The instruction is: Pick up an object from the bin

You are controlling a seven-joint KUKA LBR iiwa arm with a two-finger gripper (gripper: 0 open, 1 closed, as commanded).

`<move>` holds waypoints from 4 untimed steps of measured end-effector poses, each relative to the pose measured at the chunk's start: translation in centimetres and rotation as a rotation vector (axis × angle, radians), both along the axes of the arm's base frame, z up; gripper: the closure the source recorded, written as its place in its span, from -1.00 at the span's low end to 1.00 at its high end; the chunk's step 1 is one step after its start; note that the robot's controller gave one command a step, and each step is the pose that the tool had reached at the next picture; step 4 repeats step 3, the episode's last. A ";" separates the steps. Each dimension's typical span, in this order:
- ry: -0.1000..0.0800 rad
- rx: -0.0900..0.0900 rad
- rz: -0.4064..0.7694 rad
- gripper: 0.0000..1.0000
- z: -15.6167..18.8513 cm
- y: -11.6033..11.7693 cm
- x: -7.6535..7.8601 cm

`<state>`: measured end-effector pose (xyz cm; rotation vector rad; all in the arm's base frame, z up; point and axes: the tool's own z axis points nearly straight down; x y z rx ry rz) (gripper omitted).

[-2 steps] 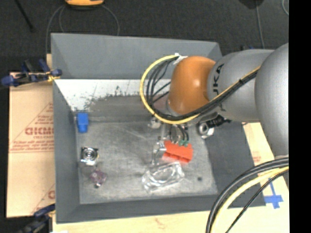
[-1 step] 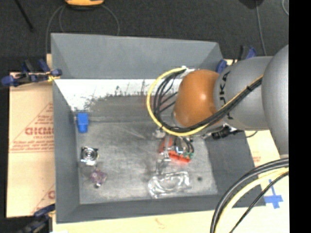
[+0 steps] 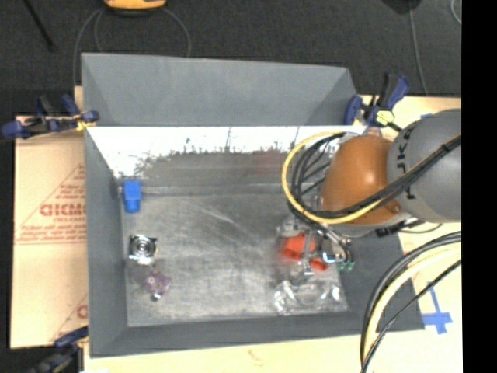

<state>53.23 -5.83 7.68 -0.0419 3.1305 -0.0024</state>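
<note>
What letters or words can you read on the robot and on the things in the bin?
"KU": dark letters on the grey robot arm, rest hidden.
Blue plastic block, shiny silver round piece, small red piece: no writing that can be read.

Light comes down from above onto the grey metal bin (image 3: 105, 286), and the upper band of its far wall burns out almost to white. The scuffed floor carries a pale sheen across the middle, while the left wall sits in duller shade. A highlight rides the rounded orange cover (image 3: 361, 181) on the arm. The small shiny metal piece (image 3: 142, 247) and the crumpled clear plastic (image 3: 307, 296) throw bright glints. Beyond the bin, the floor lies dark.
</note>
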 end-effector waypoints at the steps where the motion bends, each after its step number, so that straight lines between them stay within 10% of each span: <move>1: -0.005 -0.001 0.086 -1.00 -0.2 -6.6 2.6; 2: -0.013 0.002 0.085 1.00 -0.1 -6.2 2.8; 3: -0.001 -0.006 0.235 1.00 18.4 -7.1 3.3; 4: -0.001 -0.006 0.235 1.00 18.4 -7.1 3.3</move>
